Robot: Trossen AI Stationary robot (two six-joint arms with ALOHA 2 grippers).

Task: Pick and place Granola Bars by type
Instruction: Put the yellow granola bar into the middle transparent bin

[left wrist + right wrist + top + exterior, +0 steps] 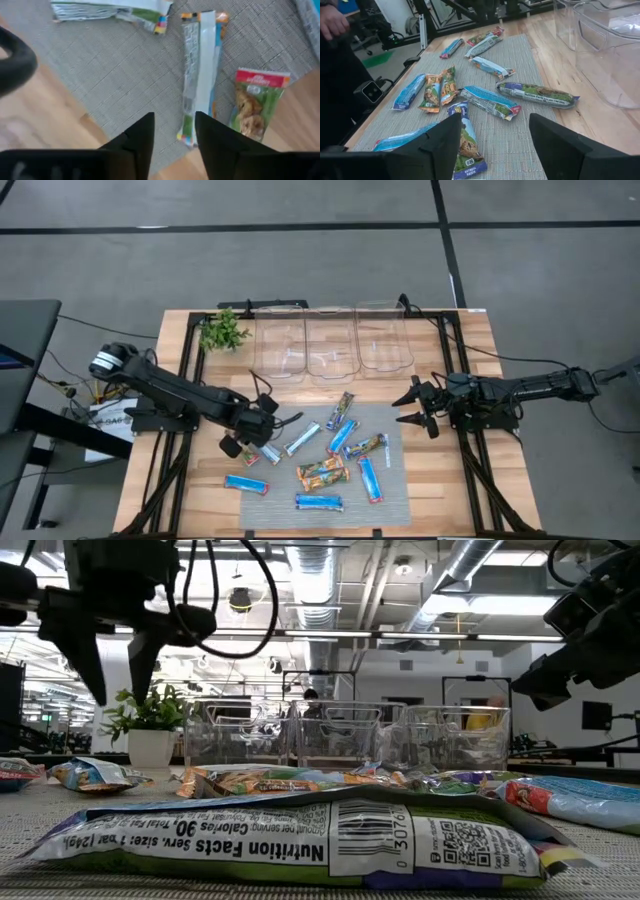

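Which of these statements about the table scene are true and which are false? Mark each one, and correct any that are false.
1. The three clear plastic bins hold no granola bars. True.
2. The right pincer grips a blue bar. False: its fingers stand open and apart, holding nothing, at the mat's right edge.
3. The granola bars lie on a grey woven mat. True.
4. The small green plant stands right of the bins. False: it stands to their left, at the table's far corner.
5. The left pincer hovers over the bins. False: it is above the mat's left edge, near a silver-white bar.
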